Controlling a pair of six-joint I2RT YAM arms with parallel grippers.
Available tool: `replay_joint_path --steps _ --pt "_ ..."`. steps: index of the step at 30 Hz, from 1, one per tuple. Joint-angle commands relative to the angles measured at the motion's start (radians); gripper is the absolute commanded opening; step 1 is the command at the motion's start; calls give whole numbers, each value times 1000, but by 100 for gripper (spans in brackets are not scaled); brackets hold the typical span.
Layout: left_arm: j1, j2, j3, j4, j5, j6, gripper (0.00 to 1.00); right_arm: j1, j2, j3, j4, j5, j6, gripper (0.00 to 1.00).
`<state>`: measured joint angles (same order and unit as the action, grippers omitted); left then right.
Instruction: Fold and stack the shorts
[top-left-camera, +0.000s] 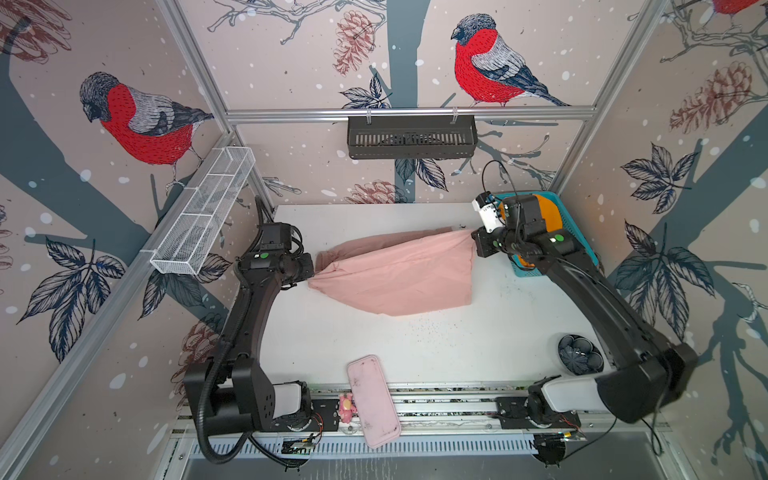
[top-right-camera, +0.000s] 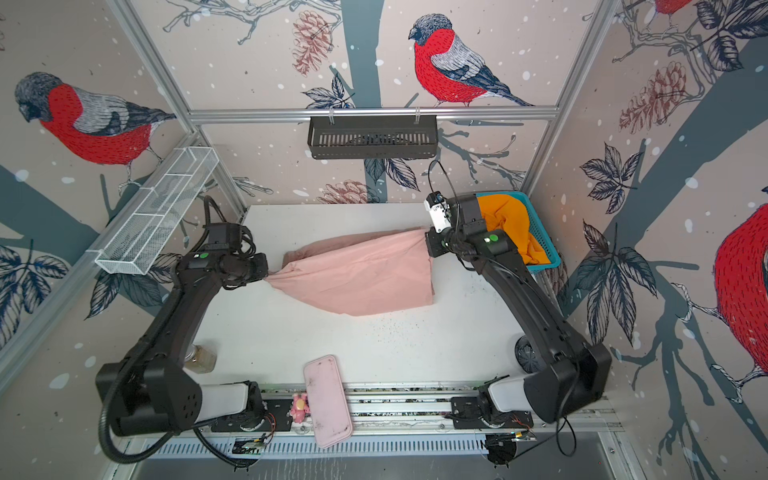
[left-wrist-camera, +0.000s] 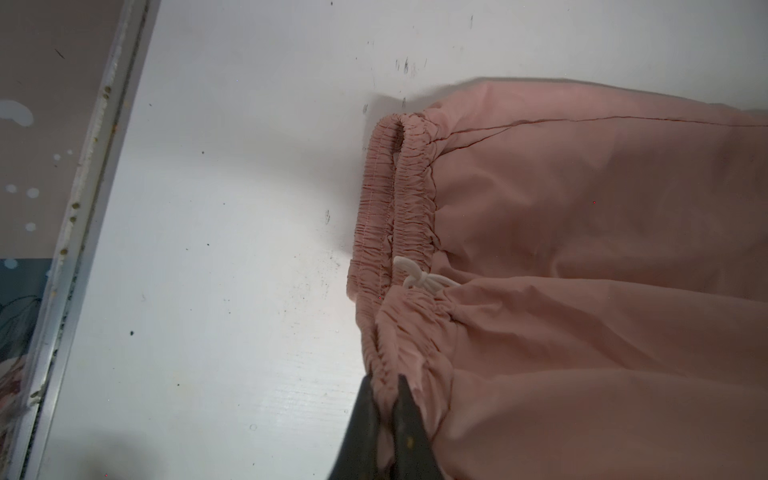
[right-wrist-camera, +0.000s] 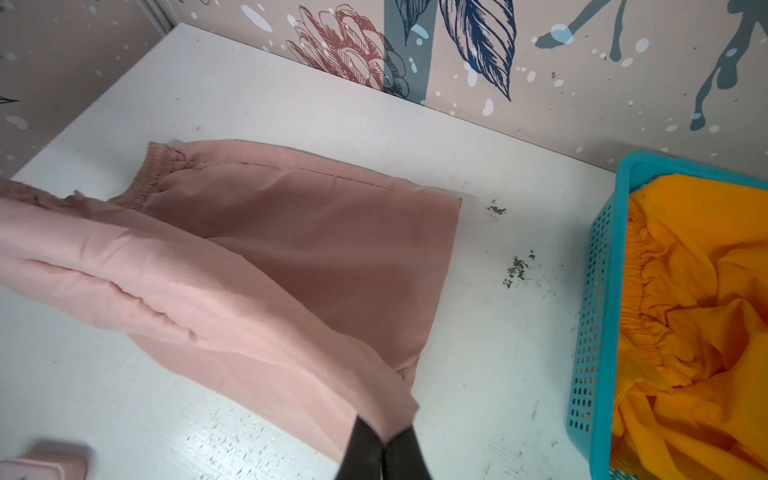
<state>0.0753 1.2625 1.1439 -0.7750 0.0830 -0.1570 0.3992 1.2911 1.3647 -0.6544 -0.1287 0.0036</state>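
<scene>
In both top views, the left end effector (top-left-camera: 311, 279) pinches the elastic waistband of the dusty pink cloth shorts (top-left-camera: 399, 274), which are stretched across the middle of the white desk (top-left-camera: 415, 345), and the right end effector (top-left-camera: 473, 238) pinches their hem corner. The bright orange cloth shorts (top-right-camera: 509, 228) lie crumpled inside the teal plastic mesh basket (top-right-camera: 544, 267) at the desk's far-right corner.

1. No text, label, brand or number can be read in any view.
2. The wallpaper (top-left-camera: 490, 62) carries only drawn birds, pinecones and leaves, without lettering.
</scene>
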Motion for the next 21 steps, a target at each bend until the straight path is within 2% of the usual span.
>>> replay_joint_path --steps 1,7,11,18,21 --pt "0 -91 -25 -52 37 22 0 24 -131 -62 4 40 62 1" --pt "0 -267 -72 -85 62 31 0 94 -320 -77 -84 113 128 1" --pt "0 -327 -71 -86 75 29 0 139 -359 -63 -114 162 154 1" --pt "0 -206 -106 -35 57 32 0 102 -248 -73 -48 162 92 1" --pt "1 -134 -109 -18 9 29 0 13 -126 -52 -25 71 47 1"
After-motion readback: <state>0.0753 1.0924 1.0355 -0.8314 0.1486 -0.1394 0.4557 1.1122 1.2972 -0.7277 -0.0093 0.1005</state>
